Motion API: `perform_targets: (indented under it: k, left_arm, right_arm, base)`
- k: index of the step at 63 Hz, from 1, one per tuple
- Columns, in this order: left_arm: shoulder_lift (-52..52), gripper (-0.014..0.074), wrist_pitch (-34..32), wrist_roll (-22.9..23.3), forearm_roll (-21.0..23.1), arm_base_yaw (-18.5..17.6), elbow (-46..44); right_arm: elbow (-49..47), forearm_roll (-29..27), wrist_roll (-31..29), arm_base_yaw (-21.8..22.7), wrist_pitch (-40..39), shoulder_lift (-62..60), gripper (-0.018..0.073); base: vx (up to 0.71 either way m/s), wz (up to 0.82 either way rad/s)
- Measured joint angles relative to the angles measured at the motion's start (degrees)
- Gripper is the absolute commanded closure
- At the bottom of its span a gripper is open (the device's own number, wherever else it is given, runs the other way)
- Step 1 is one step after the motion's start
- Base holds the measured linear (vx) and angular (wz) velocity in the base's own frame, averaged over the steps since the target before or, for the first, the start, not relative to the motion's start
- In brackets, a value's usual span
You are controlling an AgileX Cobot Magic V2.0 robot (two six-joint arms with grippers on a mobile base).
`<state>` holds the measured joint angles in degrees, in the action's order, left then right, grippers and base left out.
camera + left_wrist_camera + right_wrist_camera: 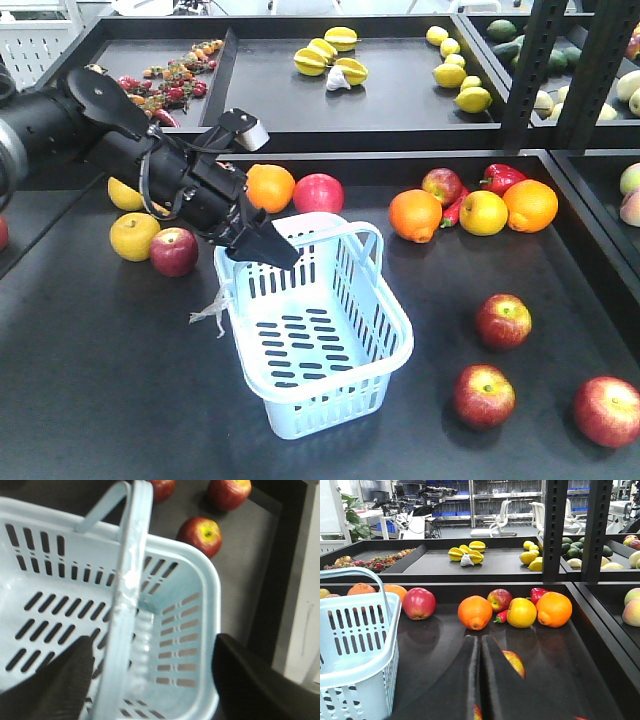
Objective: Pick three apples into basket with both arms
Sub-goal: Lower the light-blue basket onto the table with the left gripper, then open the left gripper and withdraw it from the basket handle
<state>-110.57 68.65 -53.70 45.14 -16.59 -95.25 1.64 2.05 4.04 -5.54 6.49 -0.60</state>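
Front view: basket (330, 405) sits mid-tabletop (110, 400), upright and empty, so none of the three are in yet. The left arm (100, 140) comes in from 9 o'clock, and the left hand (268, 248) hangs over the basket's 11 o'clock corner with nothing in it. Likely targets are three apples lying loose at the basket's 3 to 5 o'clock: near apple (503, 320), front apple (484, 395) and far-right apple (607, 410). All are well apart from the basket. Another red apple (174, 251) is at its 10 o'clock, just beside a yellow fruit (134, 236). The right arm is not in this view. Left wrist view: left hand (152, 645) fingers (55, 680) are wide apart and the hoop handle (131, 570) runs between them. I see no contact with it. The basket floor (45, 625) is bare. Apples show past the rim at 12 to 1 o'clock. Right wrist view: right hand (480, 640) fingers are together with only a thin slit between, holding nothing, low over the tabletop. One apple (516, 663) peeks out just behind the finger at 1 o'clock. The basket wall (360, 625) is at 9 o'clock. An orange (475, 612) and a red apple beside the basket (419, 603) sit further back. My read: 0 of 3 done and all picks remain. The right hand must spread before any grasp, and the left is better placed for the 10 o'clock apple than for the right-side ones.
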Motion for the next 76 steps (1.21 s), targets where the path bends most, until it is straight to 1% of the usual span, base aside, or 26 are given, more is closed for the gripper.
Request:
perform_targets:
  k: [5, 6, 9, 10, 22, 27, 34, 40, 42, 53, 61, 68, 76]
  left_arm:
    - [2.4, 0.0444, 0.8, 3.6, -2.3, 0.0, 0.0]
    - [3.0, 0.0486, 0.8, 4.3, -2.8, 0.0, 0.0]
    - [5.5, 0.0566, 1.1, 6.6, -4.8, 0.0, 0.0]
    - [6.2, 0.0604, 1.3, 7.6, -5.8, 0.0, 0.0]
    - [18.2, 0.0604, 2.2, 16.6, -16.0, 0.0, 0.0]
    - [24.4, 0.0604, 2.3, 18.1, -18.0, 0.0, 1.0]
    - [34.3, 0.0604, 2.5, 19.0, -18.6, 0.0, 6.0]
    - [45.0, 0.0604, 1.1, 19.3, -18.4, 0.0, 13.9]
    - [47.9, 0.0604, 0.0, 19.6, -18.3, 0.0, 17.0]
    - [68.5, 0.0604, -10.6, 21.5, -17.7, 0.0, 34.7]
    - [82.3, 0.0604, -18.0, 27.1, -17.6, 0.0, 47.7]
    - [92.9, 0.0604, -22.5, 28.6, -17.5, 0.0, 57.2]
    - [100.1, 0.0604, -25.2, 29.3, -17.5, 0.0, 66.0]
  right_arm:
    - [0.0, 0.0, 0.0, 0.0, 0.0, 0.0, 0.0561]
    - [0.0, 0.0, 0.0, 0.0, 0.0, 0.0, 0.0561]
    - [0.0, 0.0, 0.0, 0.0, 0.0, 0.0, 0.0561]
    - [0.0, 0.0, 0.0, 0.0, 0.0, 0.0, 0.0561]
    - [0.0, 0.0, 0.0, 0.0, 0.0, 0.0, 0.0561]
    - [0.0, 0.0, 0.0, 0.0, 0.0, 0.0, 0.0561]
    - [0.0, 0.0, 0.0, 0.0, 0.0, 0.0, 0.0561]
    - [0.0, 0.0, 0.0, 0.0, 0.0, 0.0, 0.0561]
    - [0.0, 0.0, 0.0, 0.0, 0.0, 0.0, 0.0561]
    - [0.0, 0.0, 0.0, 0.0, 0.0, 0.0, 0.0561]
    - [0.0, 0.0, 0.0, 0.0, 0.0, 0.0, 0.0561]
    - [0.0, 0.0, 0.0, 0.0, 0.0, 0.0, 0.0561]
    - [0.0, 0.0, 0.0, 0.0, 0.0, 0.0, 0.0561]
  base:
    - [0.00, 0.00]
    - [0.00, 0.00]
    - [0.00, 0.00]
    - [0.00, 0.00]
    - [0.00, 0.00]
    - [0.00, 0.00]
    - [0.00, 0.00]
    - [0.00, 0.00]
    - [0.00, 0.00]
    - [0.00, 0.00]
    - [0.00, 0.00]
    - [0.00, 0.00]
    - [0.00, 0.00]
